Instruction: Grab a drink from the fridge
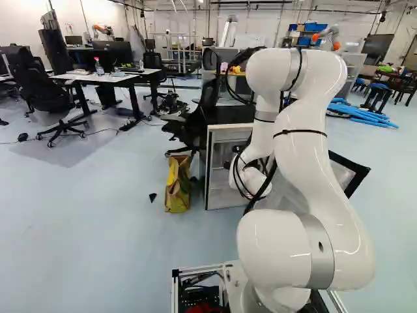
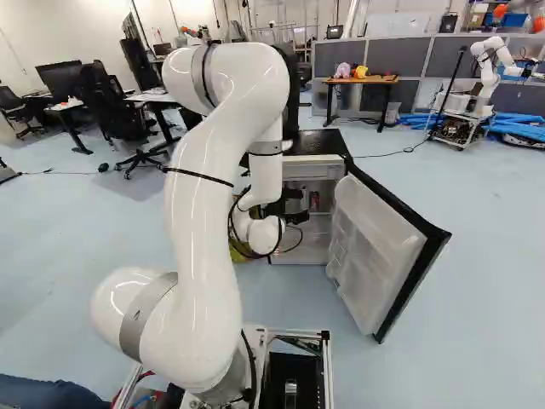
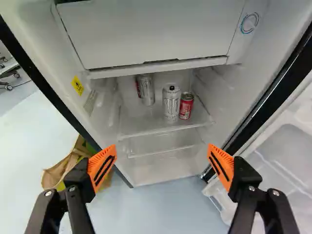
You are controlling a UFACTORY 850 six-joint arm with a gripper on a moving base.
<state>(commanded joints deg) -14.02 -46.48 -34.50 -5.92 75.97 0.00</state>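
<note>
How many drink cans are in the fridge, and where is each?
3 on the shelf: white can, red can beside it, toward the door, silver can on its other side. More may hide behind.

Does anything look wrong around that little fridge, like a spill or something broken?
No spill or damage shows. A small dark scrap lies loose on the floor near the crumpled bag beside the fridge, like dropped litter. The fridge door hangs wide open, but that fits fetching a drink.
</note>
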